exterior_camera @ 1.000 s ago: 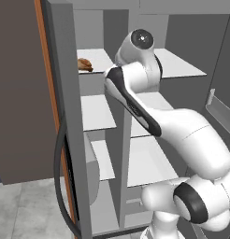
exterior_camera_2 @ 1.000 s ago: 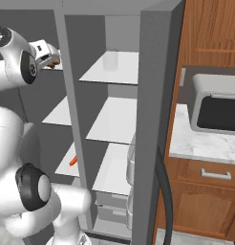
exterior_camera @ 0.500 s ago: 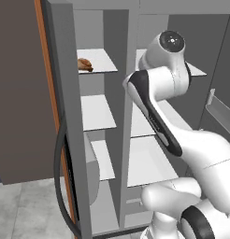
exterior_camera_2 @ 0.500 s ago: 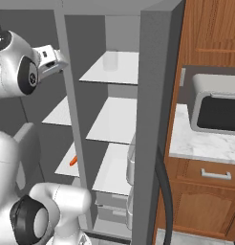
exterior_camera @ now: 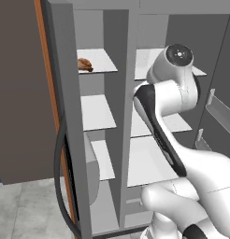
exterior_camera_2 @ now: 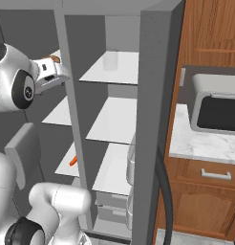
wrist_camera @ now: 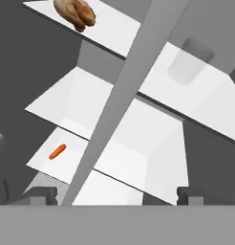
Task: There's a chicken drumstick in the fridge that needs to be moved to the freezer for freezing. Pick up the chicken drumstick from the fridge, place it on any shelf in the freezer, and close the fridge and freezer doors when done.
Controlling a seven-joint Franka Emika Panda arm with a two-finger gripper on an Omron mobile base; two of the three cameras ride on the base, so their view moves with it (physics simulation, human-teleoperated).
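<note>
No readable text, labels, brands or numbers anywhere.

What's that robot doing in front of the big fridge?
The robot's white arm is raised in front of the open cabinet, with nothing between its fingertips. The chicken drumstick lies on the top shelf of the left compartment. A small orange thing lies on a lower shelf there. A pale cup stands on the top shelf of the right compartment.
</note>
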